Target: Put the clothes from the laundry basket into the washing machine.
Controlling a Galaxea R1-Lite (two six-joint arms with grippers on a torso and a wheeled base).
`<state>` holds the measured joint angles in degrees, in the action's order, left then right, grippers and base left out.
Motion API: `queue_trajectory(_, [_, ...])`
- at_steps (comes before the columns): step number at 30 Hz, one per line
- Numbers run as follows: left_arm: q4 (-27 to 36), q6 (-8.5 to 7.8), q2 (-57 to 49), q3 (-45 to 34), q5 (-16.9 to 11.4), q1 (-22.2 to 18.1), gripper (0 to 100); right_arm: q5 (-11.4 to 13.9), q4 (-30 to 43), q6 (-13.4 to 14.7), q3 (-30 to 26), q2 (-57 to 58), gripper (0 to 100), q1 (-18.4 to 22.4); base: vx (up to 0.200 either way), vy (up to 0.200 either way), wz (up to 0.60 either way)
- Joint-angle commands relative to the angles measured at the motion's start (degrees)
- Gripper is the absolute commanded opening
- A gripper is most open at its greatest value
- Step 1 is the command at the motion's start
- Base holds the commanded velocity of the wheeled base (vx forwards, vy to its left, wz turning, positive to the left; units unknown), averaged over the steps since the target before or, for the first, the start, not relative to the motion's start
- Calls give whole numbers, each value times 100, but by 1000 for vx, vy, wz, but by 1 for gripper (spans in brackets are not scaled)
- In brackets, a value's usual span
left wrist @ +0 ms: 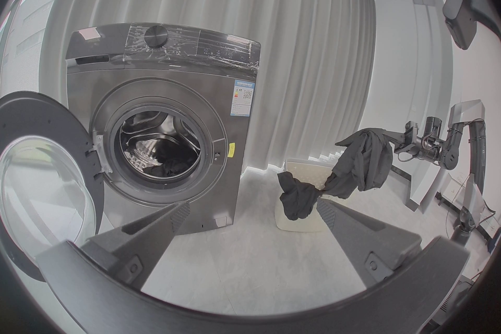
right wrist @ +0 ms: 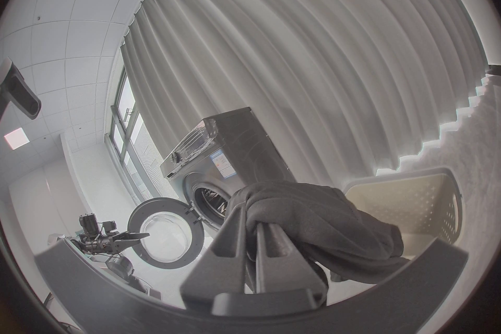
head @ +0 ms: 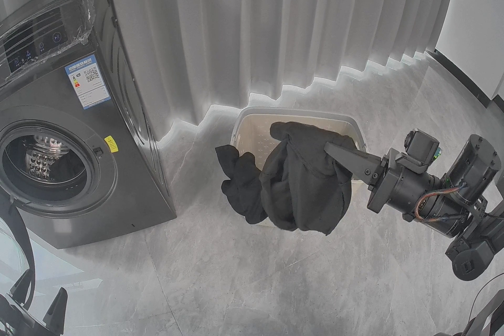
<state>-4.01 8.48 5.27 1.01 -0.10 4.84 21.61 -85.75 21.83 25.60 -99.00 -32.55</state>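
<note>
We judged the dark garment soft, limp and fairly light: a thick, fleecy cloth that would sag and swing rather than keep a shape, with nothing fragile about it. The right hand was clamped on a bunched fold near its top. The garment hung in the air over the laundry basket, one loose end (a sleeve, perhaps) trailing down on the side toward the washing machine. A pinch on a thick gather like this seemed the right hold, since a single thin layer might slip. It looked black to charcoal, matte and crumpled. The left hand hung low before the machine's open door, its fingers apart and empty.
</note>
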Motion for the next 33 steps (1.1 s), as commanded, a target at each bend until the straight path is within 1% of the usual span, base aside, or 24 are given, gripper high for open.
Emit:
queue_trajectory(1, [-3,4,9,-101,1,-1,100,-17,-3,5,-82,-5,0,-129,0,0,0])
queue_trajectory(3, [-3,-5,9,-101,1,-1,100,-17,-3,5,-82,-5,0,-155,0,0,0])
queue_trajectory(4, [-3,4,9,-101,-8,-1,100,1,-38,-48,-90,-5,0,-226,0,0,600])
queue_trajectory(6, [-3,4,9,-101,-8,-1,100,1,-82,-65,-82,-5,0,-296,0,0,600])
queue_trajectory(8, [-3,4,9,-101,-8,-1,100,1,-91,-65,-90,47,0,-560,0,0,600])
queue_trajectory(11, [-3,4,9,-101,-8,-1,100,1,-91,-65,-134,162,0,-762,0,0,600])
queue_trajectory(12, [-3,4,9,-101,-8,-1,100,1,-91,-65,-169,170,0,-797,0,0,0])
queue_trajectory(24, [-3,-5,9,-101,1,-1,100,18,-109,-56,-152,-23,0,-771,0,0,0])
queue_trajectory(33, [-3,4,9,-101,1,-1,100,27,-293,-56,-125,-93,0,-806,0,0,600])
